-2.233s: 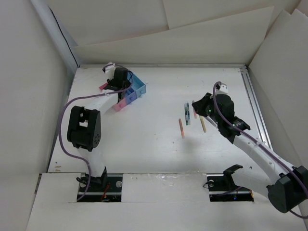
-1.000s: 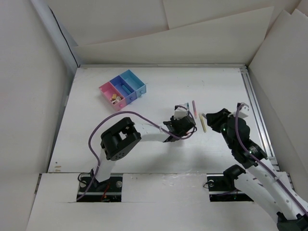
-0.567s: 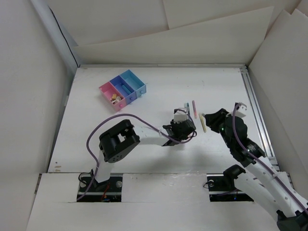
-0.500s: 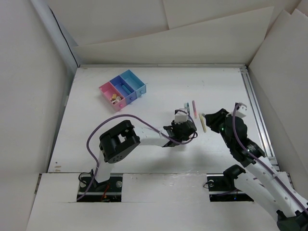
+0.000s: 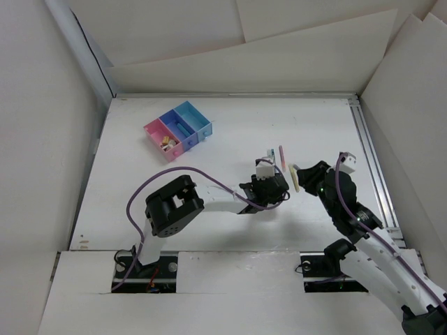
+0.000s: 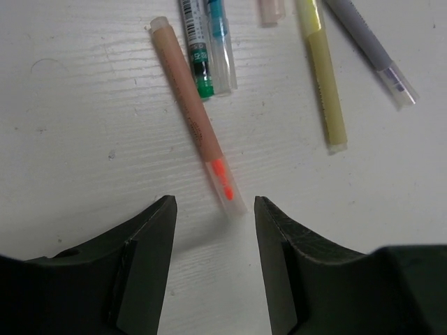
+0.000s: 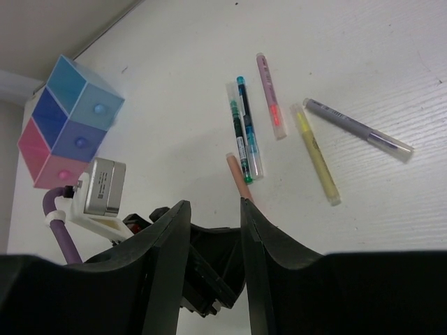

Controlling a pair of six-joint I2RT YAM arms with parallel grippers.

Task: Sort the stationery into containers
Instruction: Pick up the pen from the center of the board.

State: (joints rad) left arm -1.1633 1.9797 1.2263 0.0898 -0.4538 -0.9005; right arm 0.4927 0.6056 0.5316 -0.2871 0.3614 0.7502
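Several pens lie together on the white table. In the left wrist view I see a salmon pen (image 6: 192, 115), two teal pens (image 6: 209, 49), a yellow pen (image 6: 323, 84) and a grey-purple pen (image 6: 367, 45). My left gripper (image 6: 213, 234) (image 5: 271, 187) is open and empty, low over the table, and the salmon pen's clear tip lies just ahead of its jaws. My right gripper (image 7: 213, 206) (image 5: 306, 176) is open and empty, raised just right of the pens. The joined pink, dark blue and light blue containers (image 5: 192, 142) stand at the back left, and also show in the right wrist view (image 7: 66, 122).
A pink pen (image 7: 269, 94) lies beyond the teal ones. The pink bin holds small stubby bits (image 5: 167, 144). The left arm's purple cable (image 5: 174, 174) arcs over the table. White walls enclose the table, with a metal rail (image 5: 370, 157) along its right edge.
My left arm has swung from the containers across to the pens and settled low behind the salmon pen. My right arm has drawn back from over the pens toward the right.
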